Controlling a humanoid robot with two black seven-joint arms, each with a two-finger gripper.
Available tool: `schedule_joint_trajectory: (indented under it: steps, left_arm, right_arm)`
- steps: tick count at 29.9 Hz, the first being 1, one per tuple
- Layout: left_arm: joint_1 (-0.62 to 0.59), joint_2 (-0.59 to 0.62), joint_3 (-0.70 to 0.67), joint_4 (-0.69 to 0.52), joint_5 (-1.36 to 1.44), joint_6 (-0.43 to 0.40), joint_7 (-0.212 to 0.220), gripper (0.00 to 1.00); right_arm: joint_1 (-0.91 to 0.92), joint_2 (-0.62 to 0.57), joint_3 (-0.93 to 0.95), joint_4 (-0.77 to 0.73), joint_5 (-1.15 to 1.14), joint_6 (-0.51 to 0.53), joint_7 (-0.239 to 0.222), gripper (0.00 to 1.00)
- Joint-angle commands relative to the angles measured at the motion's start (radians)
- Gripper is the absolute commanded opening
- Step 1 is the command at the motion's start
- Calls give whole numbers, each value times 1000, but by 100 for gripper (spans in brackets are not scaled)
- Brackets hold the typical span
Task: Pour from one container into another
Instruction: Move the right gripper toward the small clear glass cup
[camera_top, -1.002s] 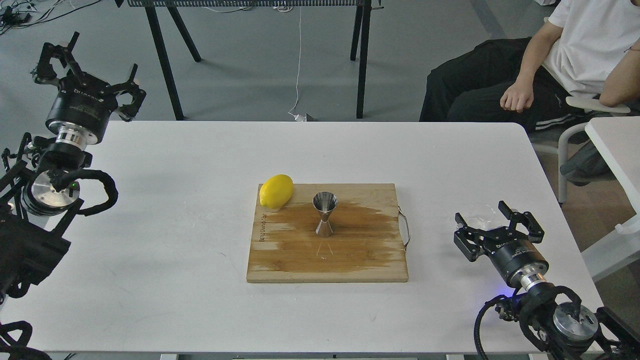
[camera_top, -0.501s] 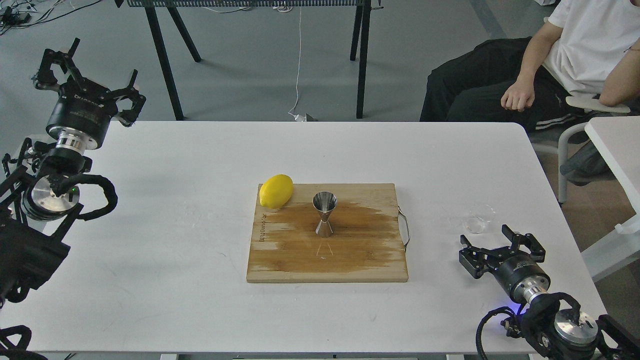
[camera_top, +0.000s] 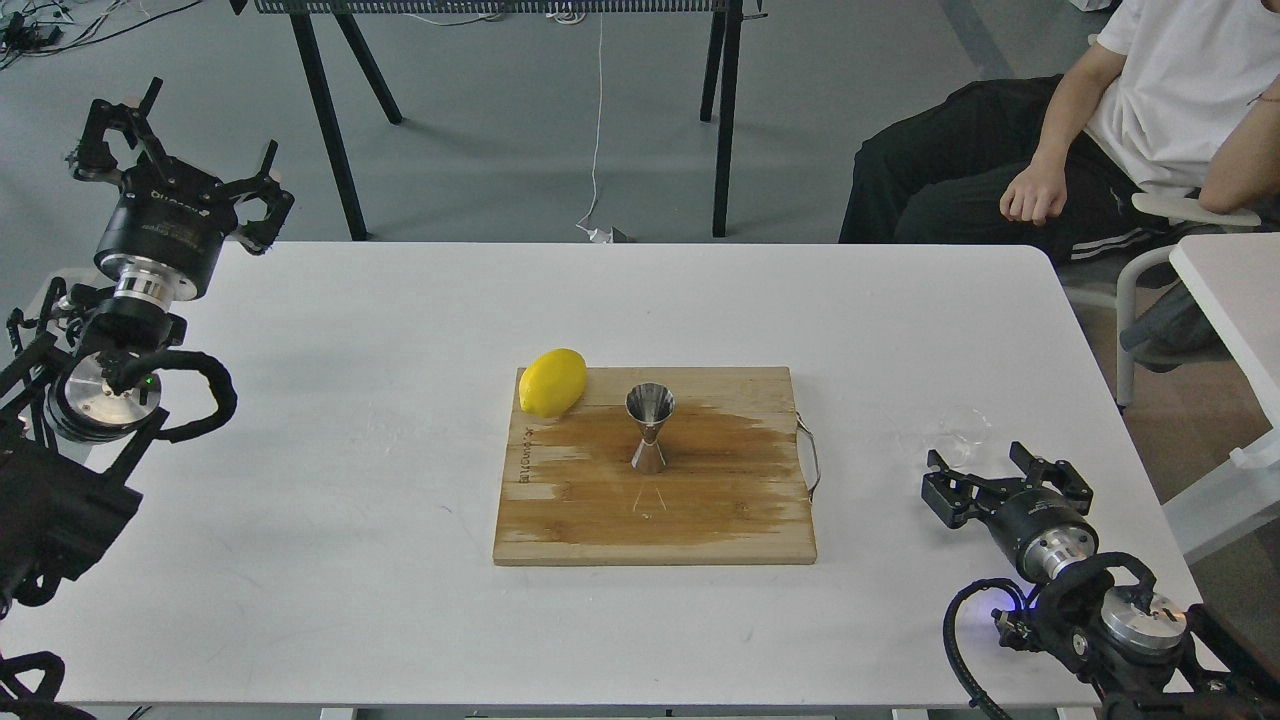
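Observation:
The small clear cup (camera_top: 957, 436) stands on the white table at the right, faint against the surface. My right gripper (camera_top: 994, 470) sits open just in front of it, fingers spread wide, with the cup a little beyond the fingertips and nothing between them. The shiny steel jigger (camera_top: 649, 428) stands upright in the middle of a wooden cutting board (camera_top: 700, 520). My left gripper (camera_top: 175, 140) is raised at the far left edge of the table, open and empty, far from both containers.
A yellow lemon (camera_top: 552, 381) rests on the board's far left corner. The board has a metal handle (camera_top: 810, 455) on its right side. A seated person (camera_top: 1100, 130) is beyond the table's far right corner, with another table's edge (camera_top: 1225, 290) at the right.
My right gripper came down close to the table, just in front of the cup. The cup came into full view. The left arm barely shifted.

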Motion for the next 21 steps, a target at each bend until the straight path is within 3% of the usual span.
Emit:
schedule_joint_trajectory:
  steps: [1,15,21]
  left_arm:
    - [0,-1,-2,0,0,0,0,100]
    - [0,-1,-9,1,0,-1,0,100]
    - [-3,2,-10,1,0,-3,0,100]
  right_arm:
    - [24,11,-12,-23,0,-3,0,99]
    - [97,47,-16,-124,-5,-12,6,92]
    - [105,62,-13,-147,-5,3,6,66]
